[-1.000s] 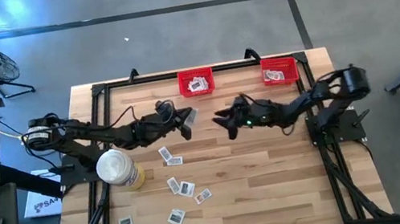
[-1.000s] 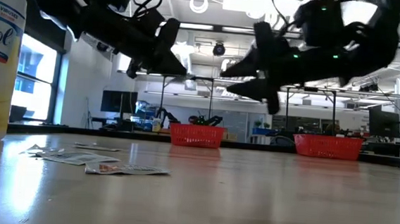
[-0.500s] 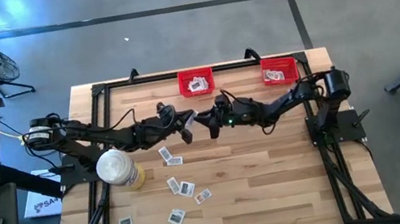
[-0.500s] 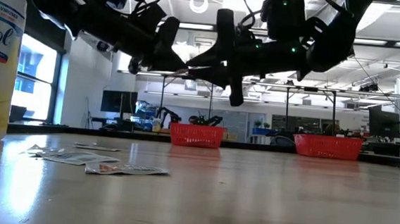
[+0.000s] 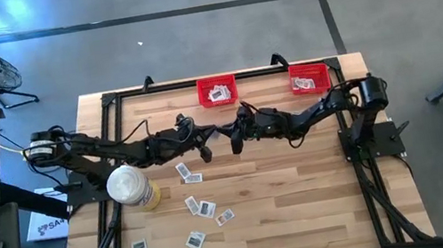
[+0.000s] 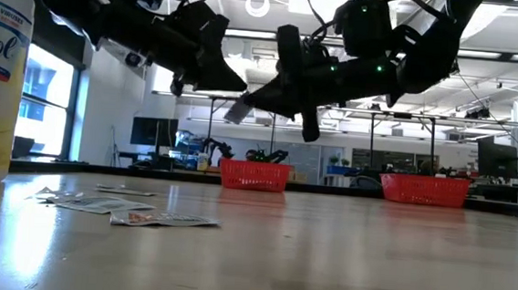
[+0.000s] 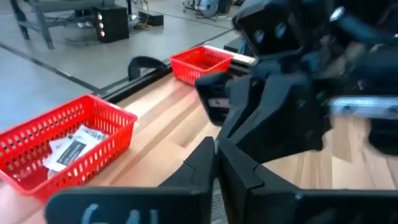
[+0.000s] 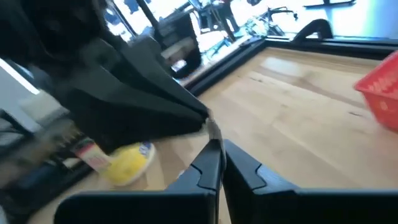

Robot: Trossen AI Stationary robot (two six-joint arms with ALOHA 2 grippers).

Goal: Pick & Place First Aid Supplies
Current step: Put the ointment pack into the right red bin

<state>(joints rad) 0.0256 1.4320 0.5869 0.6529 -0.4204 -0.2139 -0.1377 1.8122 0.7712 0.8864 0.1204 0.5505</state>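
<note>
I see both hands meeting mid-air over the wooden tabletop point(image 5: 306, 200), right hand point(image 5: 232, 130) pinching a small white packet point(image 6: 237, 112), left hand point(image 5: 205, 136) fingers pressed nearly together. More grey-centred packets point(image 5: 202, 206) lie scattered; open workshop room behind

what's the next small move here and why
Probably the left gripper should open and back away. Both grippers meet in mid-air over the table, and the right gripper looks shut on the packet between them, so the handover seems made. Once freed, the right arm could carry it to a red bin.
</note>
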